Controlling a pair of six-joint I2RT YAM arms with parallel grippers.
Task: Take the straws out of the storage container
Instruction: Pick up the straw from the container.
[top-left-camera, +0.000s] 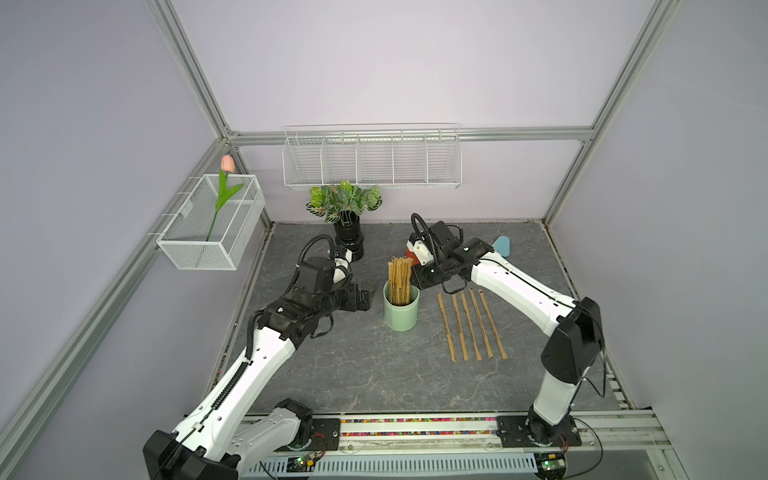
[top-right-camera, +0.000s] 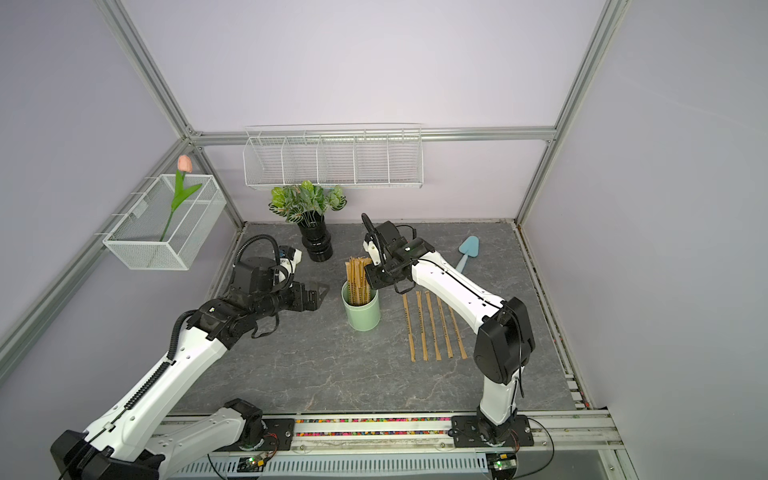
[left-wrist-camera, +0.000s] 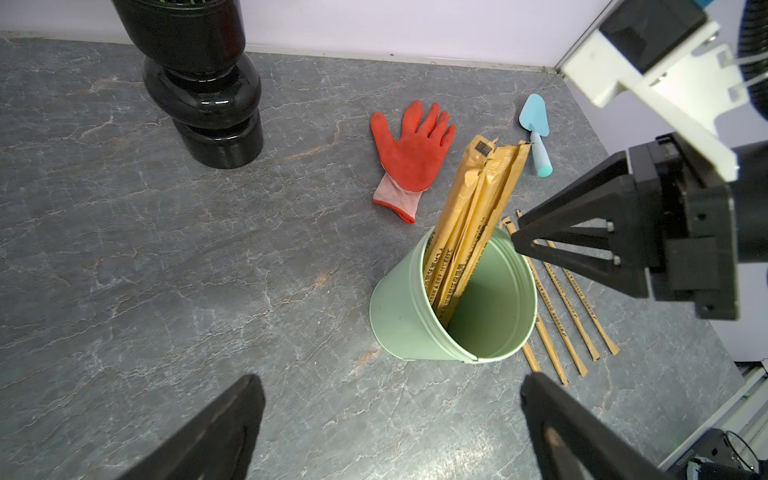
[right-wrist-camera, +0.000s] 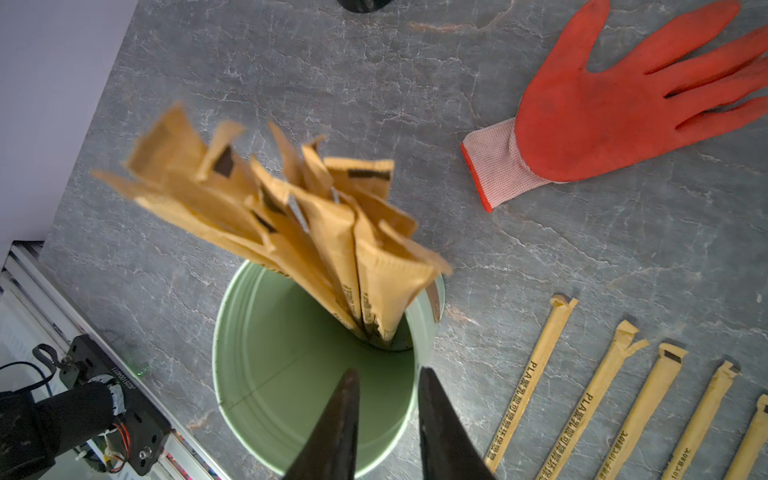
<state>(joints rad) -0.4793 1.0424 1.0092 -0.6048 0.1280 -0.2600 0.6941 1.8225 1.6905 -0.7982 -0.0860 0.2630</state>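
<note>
A red glove (left-wrist-camera: 411, 153) lies between a black vase (left-wrist-camera: 203, 104) and a blue trowel (left-wrist-camera: 536, 133).

Pale lilac walls (top-left-camera: 415, 62) on three sides, plain, matte. Aluminium frame rails (top-left-camera: 519, 134) along corners and far wall. Grey marbled slab (top-left-camera: 353, 365) underfoot. White wire rack (top-left-camera: 372, 160) on far wall; white mesh basket (top-left-camera: 195, 253) hung left. Light even, soft.
</note>
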